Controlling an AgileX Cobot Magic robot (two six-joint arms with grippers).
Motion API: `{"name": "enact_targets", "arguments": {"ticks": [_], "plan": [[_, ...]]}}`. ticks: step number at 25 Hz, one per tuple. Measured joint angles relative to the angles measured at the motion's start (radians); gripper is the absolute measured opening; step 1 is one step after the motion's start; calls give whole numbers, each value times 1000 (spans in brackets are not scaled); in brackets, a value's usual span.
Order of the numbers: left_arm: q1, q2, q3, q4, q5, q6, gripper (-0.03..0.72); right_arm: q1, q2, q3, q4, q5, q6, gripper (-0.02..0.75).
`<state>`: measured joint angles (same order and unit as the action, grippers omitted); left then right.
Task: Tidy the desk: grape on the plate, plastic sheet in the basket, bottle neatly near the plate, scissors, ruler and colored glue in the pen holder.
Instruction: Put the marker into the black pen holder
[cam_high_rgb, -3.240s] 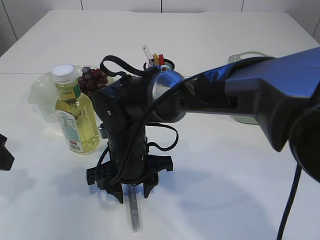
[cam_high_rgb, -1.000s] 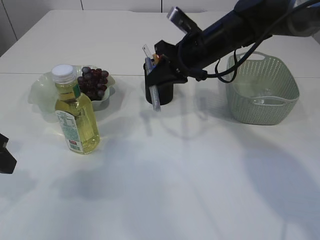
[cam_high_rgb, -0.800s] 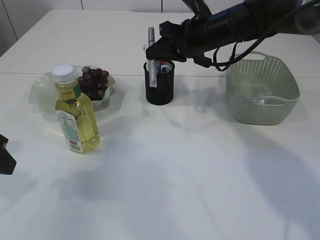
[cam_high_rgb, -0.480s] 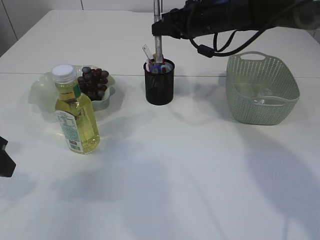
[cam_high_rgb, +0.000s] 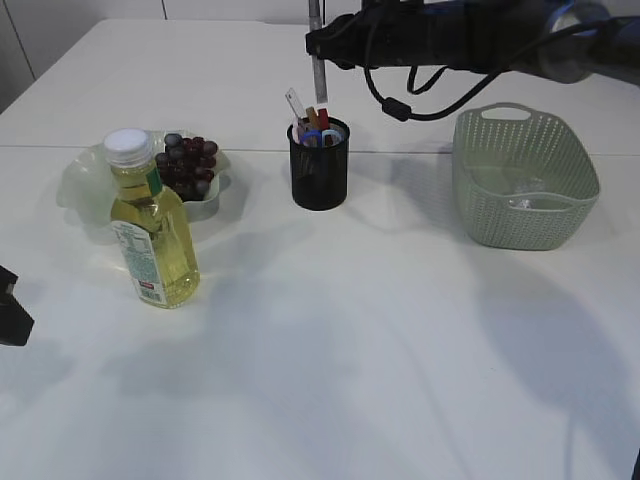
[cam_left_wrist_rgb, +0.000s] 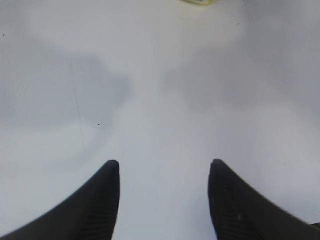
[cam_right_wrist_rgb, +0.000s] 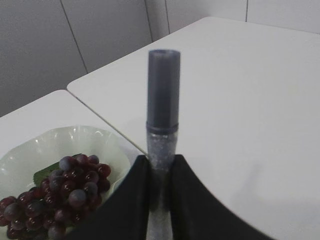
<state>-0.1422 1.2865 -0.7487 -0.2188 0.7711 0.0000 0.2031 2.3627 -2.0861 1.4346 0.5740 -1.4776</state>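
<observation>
My right gripper (cam_high_rgb: 320, 47) is shut on the colored glue (cam_high_rgb: 318, 78), a grey glitter tube held upright right above the black mesh pen holder (cam_high_rgb: 320, 172). The tube's cap end points up, glue (cam_right_wrist_rgb: 162, 105) between the gripper (cam_right_wrist_rgb: 161, 165) fingers. A clear ruler (cam_high_rgb: 294, 104) and blue-handled scissors (cam_high_rgb: 316, 136) stand in the holder. Grapes (cam_high_rgb: 187, 163) lie on the pale green plate (cam_high_rgb: 80, 182), with the yellow bottle (cam_high_rgb: 152, 228) upright in front of it. The plastic sheet (cam_high_rgb: 520, 202) lies in the green basket (cam_high_rgb: 527, 232). My left gripper (cam_left_wrist_rgb: 164, 164) is open over bare table.
The left arm shows only as a dark tip (cam_high_rgb: 10, 318) at the table's left edge. The right arm reaches in from the upper right, above the basket. The bottle's base (cam_left_wrist_rgb: 197, 2) shows at the top of the left wrist view.
The right gripper carried the glue from the table up to the pen holder, swung it from slanted to upright, and lifted it above the holder. The left arm stayed still.
</observation>
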Motion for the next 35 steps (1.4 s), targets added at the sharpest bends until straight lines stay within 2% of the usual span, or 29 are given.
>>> {"name": "enact_targets", "arguments": {"ticks": [4, 12, 14, 18, 21, 23, 26, 28, 32, 35], "plan": [[0, 0, 0, 9, -2, 0, 415, 0, 43, -6, 94, -25, -97, 108], [0, 0, 0, 15, -4, 0, 415, 0, 75, -6, 123, -33, -130, 131], [0, 0, 0, 15, -4, 0, 415, 0, 77, -6, 123, -19, -130, 203], [0, 0, 0, 15, -4, 0, 415, 0, 77, -6, 125, 13, -130, 404], [0, 0, 0, 17, -4, 0, 415, -1, 77, -6, 125, 15, -101, 452], [0, 0, 0, 17, -2, 0, 415, -2, 67, -6, 82, 11, -9, 460], [0, 0, 0, 17, 4, 0, 415, -5, 17, -6, -151, 12, 239, 462], [0, 0, 0, 17, 4, 0, 415, -5, -31, -6, -386, 49, 455, 463], [0, 0, 0, 17, 6, 0, 415, -1, -147, -6, -846, 213, 926, 461], [0, 0, 0, 17, 6, 0, 415, 9, -231, -6, -1121, 351, 1174, 441]]}}
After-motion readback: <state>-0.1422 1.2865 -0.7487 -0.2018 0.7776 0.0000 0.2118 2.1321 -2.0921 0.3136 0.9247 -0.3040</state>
